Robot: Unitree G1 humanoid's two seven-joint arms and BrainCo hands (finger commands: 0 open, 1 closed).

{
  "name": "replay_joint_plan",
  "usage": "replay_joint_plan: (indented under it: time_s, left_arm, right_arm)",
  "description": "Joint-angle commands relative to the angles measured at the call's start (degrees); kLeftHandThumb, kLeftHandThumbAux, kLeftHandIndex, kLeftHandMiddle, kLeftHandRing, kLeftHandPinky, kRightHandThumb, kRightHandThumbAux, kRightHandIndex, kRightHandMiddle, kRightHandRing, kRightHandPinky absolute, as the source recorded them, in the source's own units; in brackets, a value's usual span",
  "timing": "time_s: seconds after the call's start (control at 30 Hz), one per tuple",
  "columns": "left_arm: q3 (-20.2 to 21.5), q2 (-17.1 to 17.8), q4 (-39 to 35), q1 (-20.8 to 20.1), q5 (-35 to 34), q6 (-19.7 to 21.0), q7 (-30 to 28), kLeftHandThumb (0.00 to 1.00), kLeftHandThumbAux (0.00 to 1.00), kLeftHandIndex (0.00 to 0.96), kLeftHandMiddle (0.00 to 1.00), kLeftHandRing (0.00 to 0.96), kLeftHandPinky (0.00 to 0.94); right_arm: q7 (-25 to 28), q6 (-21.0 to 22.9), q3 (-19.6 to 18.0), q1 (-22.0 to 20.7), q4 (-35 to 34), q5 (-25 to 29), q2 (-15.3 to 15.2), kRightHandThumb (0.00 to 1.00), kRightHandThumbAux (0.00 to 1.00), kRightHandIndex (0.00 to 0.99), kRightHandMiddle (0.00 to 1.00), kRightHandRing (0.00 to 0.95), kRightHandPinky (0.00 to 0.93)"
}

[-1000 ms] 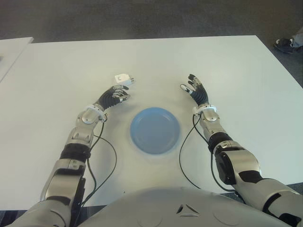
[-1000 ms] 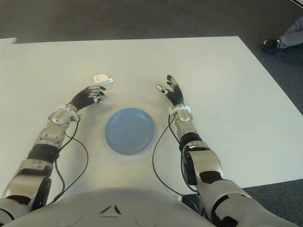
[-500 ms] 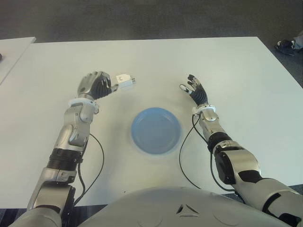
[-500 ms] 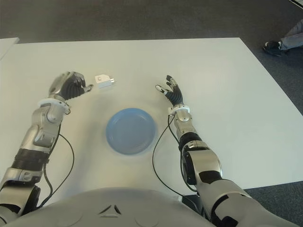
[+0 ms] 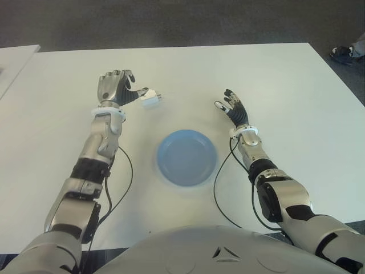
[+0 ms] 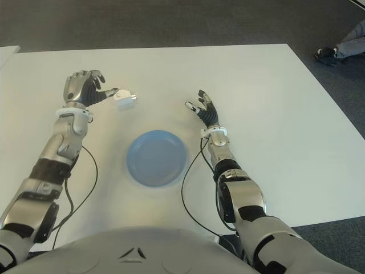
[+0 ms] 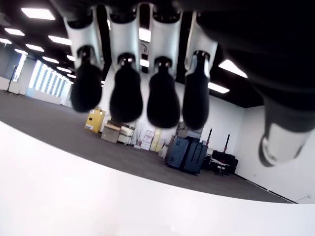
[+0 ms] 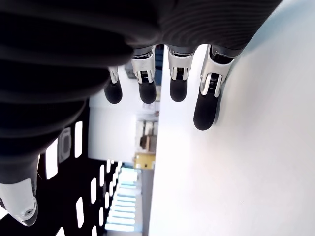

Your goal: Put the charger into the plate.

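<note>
One white charger (image 5: 150, 101) is seen on the white table (image 5: 285, 80), w/ its metal prongs pointing to the robot's right. It lies beyond the blue plate (image 5: 187, 157) and to the plate's left, well apart from it; the plate is seen w/ nothing in it.

The left hand (image 5: 116, 87) is held up just left of the charger, back of hand toward the head camera, fingers loosely curled. The thumb tip is seen right at the charger's left edge; actual contact can't be told from the eye views. In the left wrist view the fingers (image 7: 126, 93) are hung down side by side w/ nothing between them and the thumb, so no grip on the charger is shown.

The right hand (image 5: 234, 111) is seen to the right of the plate and a bit beyond it, apart from the rim, fingers spread and pointing away from the robot. Nothing is held by it; in the right wrist view the fingertips (image 8: 206, 110) are extended over bare table.
</note>
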Motion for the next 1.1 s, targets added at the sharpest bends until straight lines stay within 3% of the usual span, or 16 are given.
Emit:
replay_joint_plan:
  time_s: [0.03, 0.23, 0.47, 0.77, 1.1]
  left_arm:
    - [-9.4, 2.0, 22.4, -7.9, 6.0, -13.8, 12.6, 0.318, 0.479, 0.065, 0.072, 0.064, 0.053]
    - [-16.5, -0.6, 35.9, -13.1, 10.7, -14.9, 21.4, 0.221, 0.426, 0.007, 0.007, 0.006, 0.005]
    - [-21.1, -2.2, 45.2, -16.6, 11.6, -14.5, 22.6, 0.178, 0.372, 0.0, 0.0, 0.0, 0.0]
    - [-24.0, -4.3, 51.3, -18.8, 8.8, -13.7, 15.5, 0.197, 0.307, 0.0, 0.0, 0.0, 0.0]
    - [-22.8, -7.5, 53.1, -18.2, 3.6, -11.8, 6.1, 0.184, 0.299, 0.0, 0.0, 0.0, 0.0]
  right_arm:
    - [1.2, 8.0, 0.4, 5.9, 5.4, -1.0, 1.7, 0.058, 0.583, 0.02, 0.077, 0.061, 0.051]
    - [1.1, 7.7, 0.5, 6.0, 5.3, -1.1, 1.7, 0.054, 0.582, 0.022, 0.083, 0.068, 0.063]
    - [1.1, 7.4, 0.7, 6.0, 5.3, -1.3, 1.7, 0.053, 0.574, 0.029, 0.09, 0.074, 0.071]
    - [1.2, 6.9, 0.9, 6.4, 5.0, -1.5, 1.7, 0.04, 0.572, 0.032, 0.094, 0.079, 0.076]
    - [1.4, 6.5, 1.1, 6.9, 4.5, -1.7, 1.3, 0.033, 0.573, 0.034, 0.103, 0.089, 0.087]
